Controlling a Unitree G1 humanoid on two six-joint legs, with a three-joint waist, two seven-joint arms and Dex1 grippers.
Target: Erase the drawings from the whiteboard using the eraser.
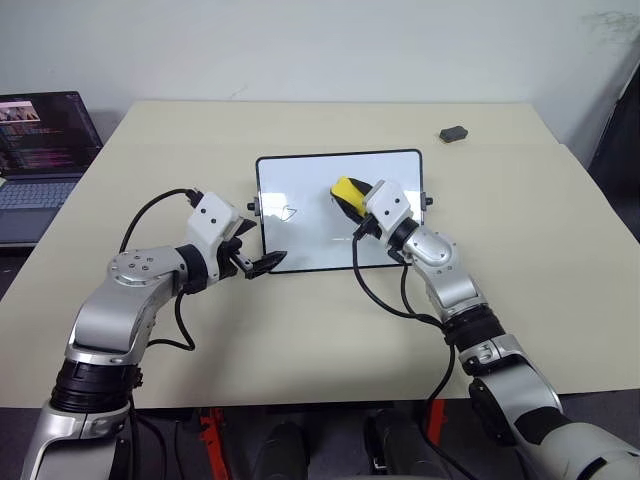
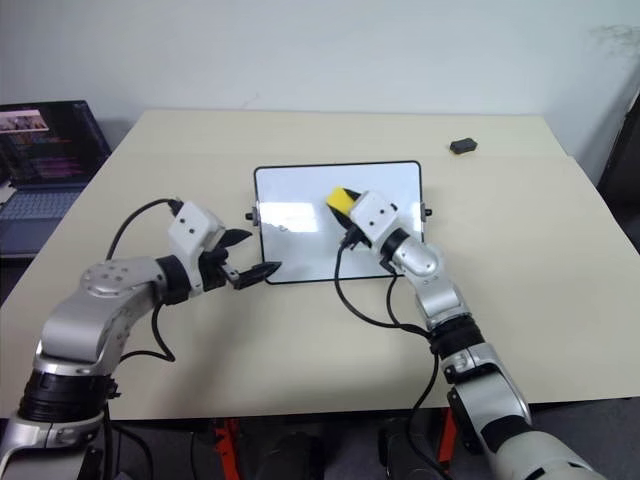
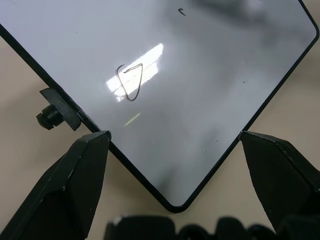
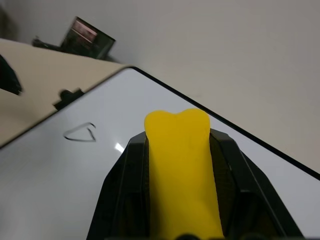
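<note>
The whiteboard (image 1: 312, 238) lies flat in the middle of the table. One loop-like drawing (image 1: 288, 212) shows on its left half, and the left wrist view shows the same drawing (image 3: 130, 82) plus a tiny stray mark (image 3: 182, 11). My right gripper (image 1: 353, 200) is shut on the yellow eraser (image 1: 346, 188) and holds it over the board's middle, to the right of the loop. In the right wrist view the eraser (image 4: 182, 170) sticks out between the black fingers (image 4: 125, 190). My left gripper (image 3: 173, 136) is open, with the board's near left corner between its fingertips.
A small dark grey object (image 1: 454, 132) lies at the table's back right. An open laptop (image 1: 40, 150) stands beyond the table's left edge. Black cables hang from both wrists.
</note>
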